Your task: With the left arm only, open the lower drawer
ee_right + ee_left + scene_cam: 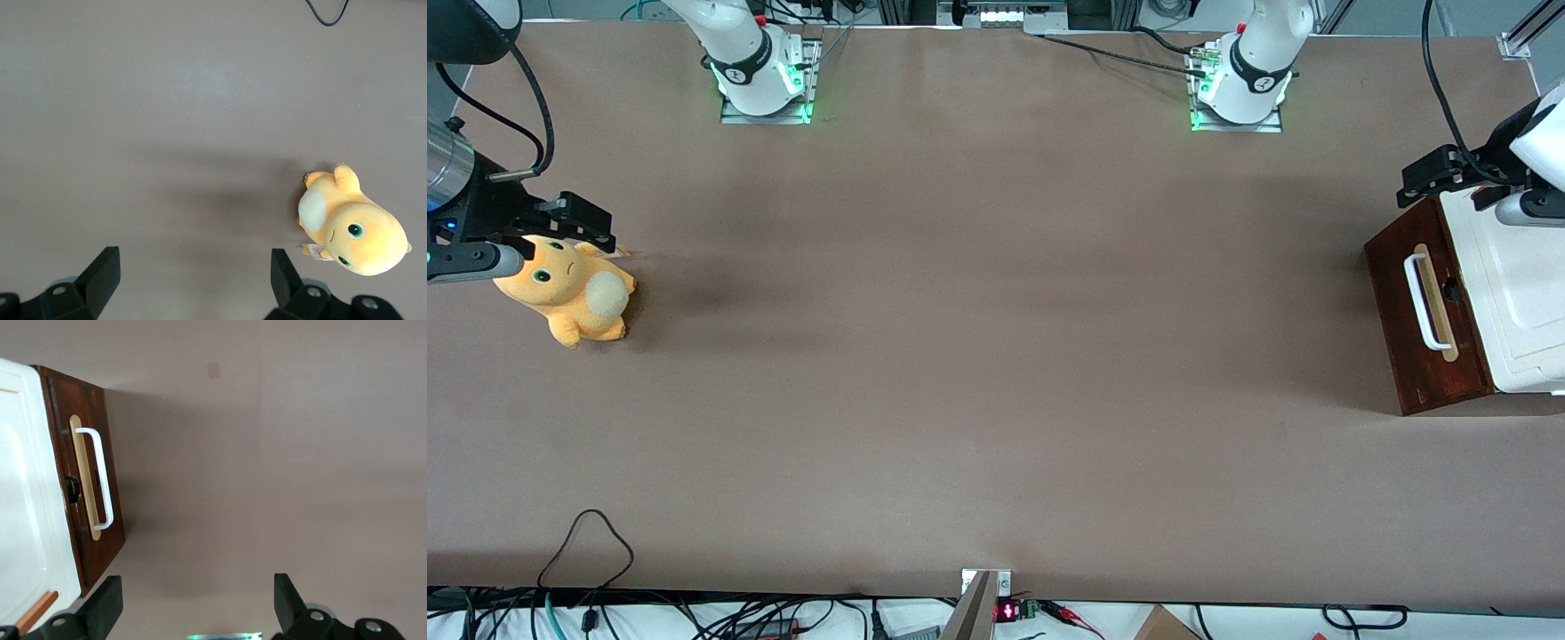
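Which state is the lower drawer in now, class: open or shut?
Shut. The lower drawer front sits against the white cabinet, no pale inside showing. The gripper, fingers open, hangs above the table, clear of the handle.

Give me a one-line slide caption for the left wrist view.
Open end effector hovers above the table, apart from the closed lower drawer and its white handle.

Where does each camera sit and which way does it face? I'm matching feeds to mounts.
Front view: high, looking down at the table; both arm bases show.
Left wrist view: on the working arm, facing down at the lower drawer; the open gripper shows.
Right wrist view: looks down at a plush toy.
Front and left wrist views share the drawer's white handle.
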`<state>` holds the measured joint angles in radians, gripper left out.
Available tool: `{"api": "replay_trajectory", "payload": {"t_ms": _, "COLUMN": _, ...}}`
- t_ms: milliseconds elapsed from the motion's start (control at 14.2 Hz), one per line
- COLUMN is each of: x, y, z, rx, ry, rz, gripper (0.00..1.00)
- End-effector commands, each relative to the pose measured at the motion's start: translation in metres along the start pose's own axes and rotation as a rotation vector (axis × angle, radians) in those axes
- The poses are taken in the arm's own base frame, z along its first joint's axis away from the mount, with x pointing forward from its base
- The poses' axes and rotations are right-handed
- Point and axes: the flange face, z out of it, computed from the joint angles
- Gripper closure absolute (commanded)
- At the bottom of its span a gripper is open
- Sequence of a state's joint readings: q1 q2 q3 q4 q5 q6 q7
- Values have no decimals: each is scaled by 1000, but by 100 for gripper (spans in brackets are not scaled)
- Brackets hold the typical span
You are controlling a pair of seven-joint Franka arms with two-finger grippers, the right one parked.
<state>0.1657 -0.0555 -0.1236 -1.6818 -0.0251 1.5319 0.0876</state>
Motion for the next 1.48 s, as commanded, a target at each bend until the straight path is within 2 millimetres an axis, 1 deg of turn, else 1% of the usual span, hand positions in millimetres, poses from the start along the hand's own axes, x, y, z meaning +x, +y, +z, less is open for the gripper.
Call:
{"api": "replay_trajectory", "payload": {"t_ms": 0, "x": 1, "y": 18, "z": -4, "rx": 27, "ry": -3, "rz": 74, "gripper": 0}}
{"api": "replay_trajectory", "payload": {"t_ms": 71, "x": 2, "y": 44, "z": -5, "rx": 139, "ry": 0, "rz": 61, "gripper": 0}}
{"api": "replay_trajectory", "payload": {"t_ms": 141, "x": 3, "y": 64, "z": -2, "rx": 239, "ry": 4, "rz": 6, "gripper": 0}}
{"api": "replay_trajectory", "payload": {"t_ms": 212, "x": 3, "y": 86, "z": 10, "rx": 315, "ry": -10, "rz": -52, "gripper": 0}}
{"api": "replay_trajectory", "payload": {"t_ms": 282, "x": 3, "y": 112, "z": 28, "rx": 466, "ry": -39, "rz": -109, "gripper": 0}}
{"api": "replay_trajectory", "payload": {"t_ms": 353, "x": 1, "y": 132, "z": 47, "rx": 584, "ry": -36, "rz": -135, "gripper": 0}}
{"api": "replay_trajectory", "payload": {"t_ms": 423, "x": -4, "y": 147, "z": 67, "rx": 688, "ry": -33, "rz": -144, "gripper": 0}}
{"api": "replay_trajectory", "payload": {"t_ms": 494, "x": -9, "y": 158, "z": 95, "rx": 811, "ry": -31, "rz": -155, "gripper": 0}}
{"api": "replay_trajectory", "payload": {"t_ms": 564, "x": -15, "y": 167, "z": 116, "rx": 892, "ry": -17, "rz": -153, "gripper": 0}}
{"api": "replay_trajectory", "payload": {"t_ms": 635, "x": -19, "y": 166, "z": 135, "rx": 941, "ry": -22, "rz": -157, "gripper": 0}}
{"api": "replay_trajectory", "payload": {"t_ms": 705, "x": -20, "y": 164, "z": 149, "rx": 964, "ry": -28, "rz": -163, "gripper": 0}}
{"api": "replay_trajectory", "payload": {"t_ms": 776, "x": -22, "y": 160, "z": 169, "rx": 1002, "ry": -36, "rz": -173, "gripper": 0}}
{"api": "replay_trajectory", "payload": {"t_ms": 846, "x": -26, "y": 153, "z": 192, "rx": 1083, "ry": -21, "rz": -168, "gripper": 0}}
{"api": "replay_trajectory", "payload": {"t_ms": 917, "x": -32, "y": 151, "z": 216, "rx": 1157, "ry": -27, "rz": -125, "gripper": 0}}
{"api": "replay_trajectory", "payload": {"t_ms": 1058, "x": -38, "y": 138, "z": 257, "rx": 1273, "ry": -54, "rz": -20, "gripper": 0}}
{"api": "replay_trajectory", "payload": {"t_ms": 1128, "x": -39, "y": 134, "z": 269, "rx": 1315, "ry": -65, "rz": 24, "gripper": 0}}
{"api": "replay_trajectory", "payload": {"t_ms": 1199, "x": -38, "y": 129, "z": 268, "rx": 1307, "ry": -101, "rz": 41, "gripper": 0}}
{"api": "replay_trajectory", "payload": {"t_ms": 1269, "x": -33, "y": 122, "z": 259, "rx": 1295, "ry": -138, "rz": 65, "gripper": 0}}
{"api": "replay_trajectory", "payload": {"t_ms": 1410, "x": -29, "y": 124, "z": 257, "rx": 1273, "ry": -200, "rz": 179, "gripper": 0}}
